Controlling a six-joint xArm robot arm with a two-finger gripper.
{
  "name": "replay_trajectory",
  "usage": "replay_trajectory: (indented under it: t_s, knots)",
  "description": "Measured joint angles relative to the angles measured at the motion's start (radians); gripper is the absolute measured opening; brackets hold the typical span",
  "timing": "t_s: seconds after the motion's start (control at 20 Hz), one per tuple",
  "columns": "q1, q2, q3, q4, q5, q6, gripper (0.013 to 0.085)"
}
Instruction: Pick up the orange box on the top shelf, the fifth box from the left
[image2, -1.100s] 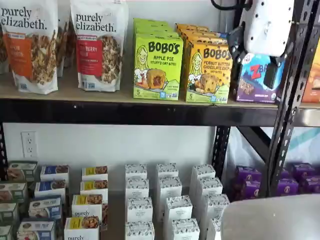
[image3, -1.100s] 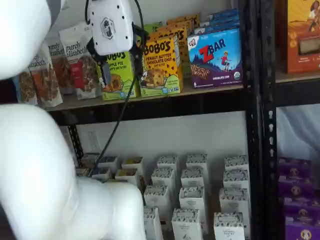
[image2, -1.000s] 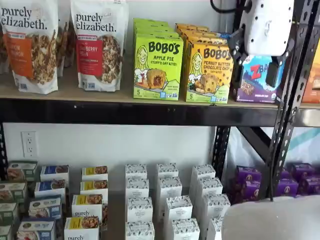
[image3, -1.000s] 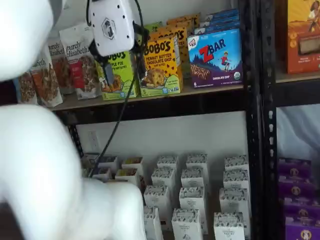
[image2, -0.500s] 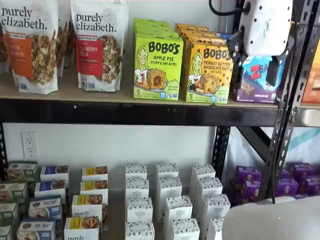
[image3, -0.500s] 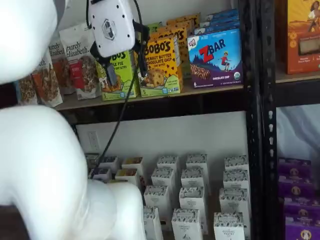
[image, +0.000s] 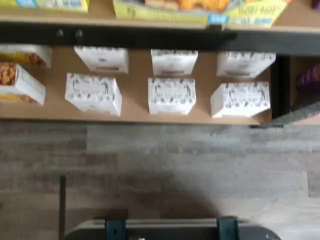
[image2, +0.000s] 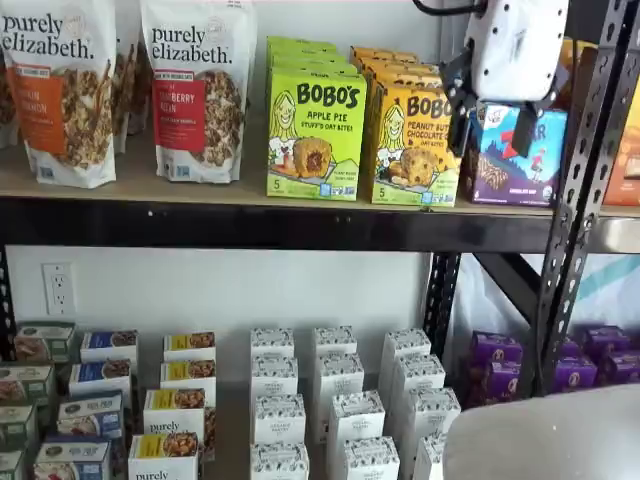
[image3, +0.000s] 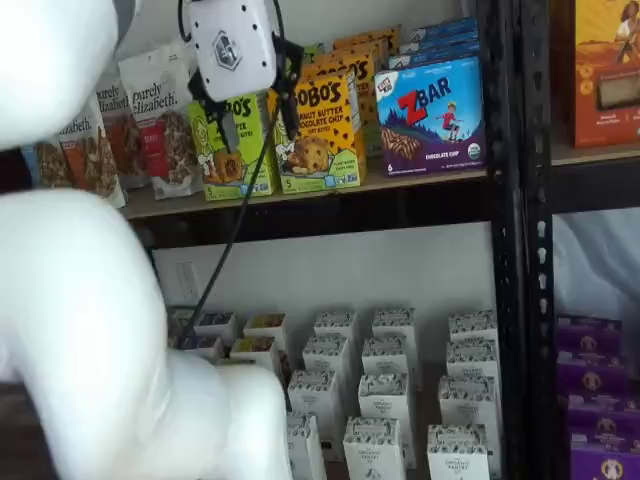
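Observation:
The orange box (image2: 412, 145) stands upright at the front of a row on the top shelf (image2: 250, 225), between a lime-green box and a blue-purple one; it shows in both shelf views (image3: 322, 125). My gripper (image2: 492, 132) hangs in front of the shelf at the height of the boxes, apart from them. A gap shows between its two black fingers, with nothing in them. In one shelf view it overlaps the orange box's right edge. In the other shelf view the gripper (image3: 257, 128) covers the green box beside the orange box. The wrist view shows two fingertips.
A green Bobo's Apple Pie box (image2: 315, 130) and a ZBar box (image3: 430, 115) flank the orange box. Granola bags (image2: 195, 90) stand further left. A black upright (image2: 585, 190) rises at the right. Small white cartons (image2: 340, 400) fill the lower level. My white arm (image3: 80, 330) fills one shelf view's left side.
My gripper has shifted sideways towards the orange box, still with a gap between its fingers. The boxes have not moved.

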Motion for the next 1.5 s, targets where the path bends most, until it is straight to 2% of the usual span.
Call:
replay_trajectory:
  t_s: [0.4, 0.7, 1.1, 1.5]
  knots:
    - [-0.039, 0.137, -0.106, 0.021, -0.101, -0.032, 0.0850]
    - [-0.044, 0.236, -0.191, 0.040, -0.110, -0.035, 0.0850]
    - [-0.033, 0.308, -0.230, 0.048, -0.154, -0.023, 0.0850]
    - [-0.044, 0.350, -0.252, 0.057, -0.174, -0.033, 0.0850]
